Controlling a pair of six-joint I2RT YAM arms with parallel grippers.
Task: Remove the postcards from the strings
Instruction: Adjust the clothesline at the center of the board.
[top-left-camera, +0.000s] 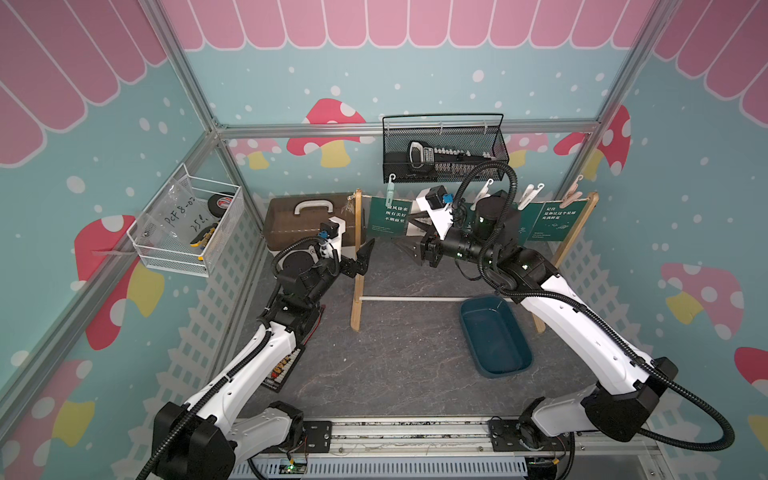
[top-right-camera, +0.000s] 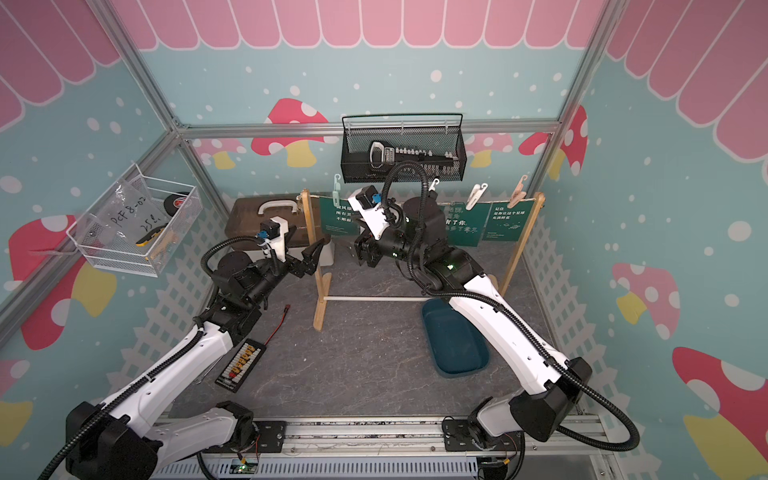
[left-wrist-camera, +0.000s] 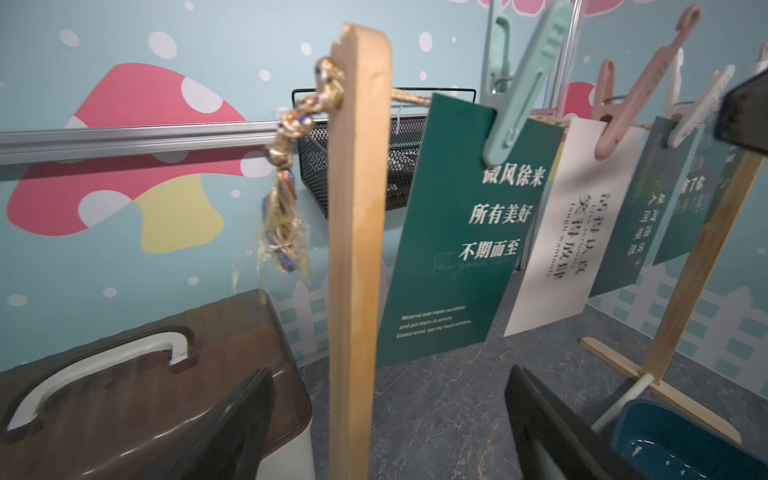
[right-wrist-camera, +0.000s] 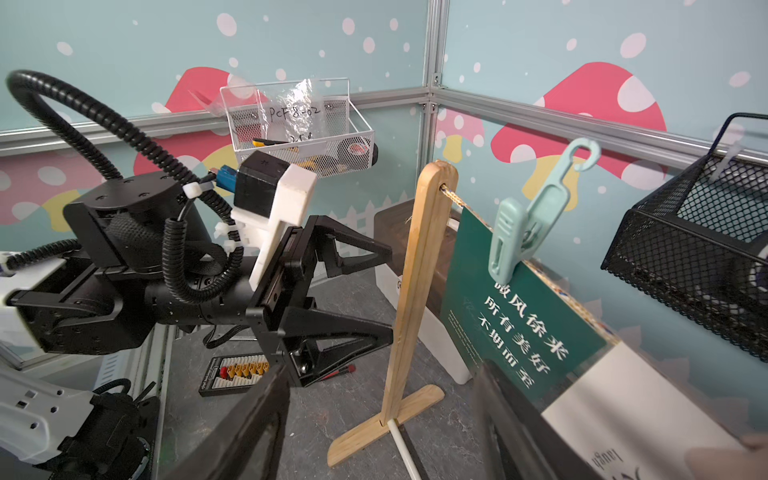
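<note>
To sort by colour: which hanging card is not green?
The white card, second from the post by the brown box, under a pink clip; the others are dark green.

Teal walls (top-left-camera: 415, 83) all round, white dots scattered. Pink scalloped band (top-left-camera: 374, 20) along top. Red mushroom prints (top-left-camera: 330, 114) with yellow stems, white picket-fence print (top-left-camera: 216, 299) along base. Aluminium frame rail (top-left-camera: 291, 131) across back, uprights at corners. Floor (top-left-camera: 395, 365) grey, marbled. Black mesh basket (top-left-camera: 494, 145) hung on back wall; white wire basket (top-left-camera: 174, 259) on left wall. Brown-lidded box (top-left-camera: 286, 224), white handle, in back left corner. Light soft, even.
</note>
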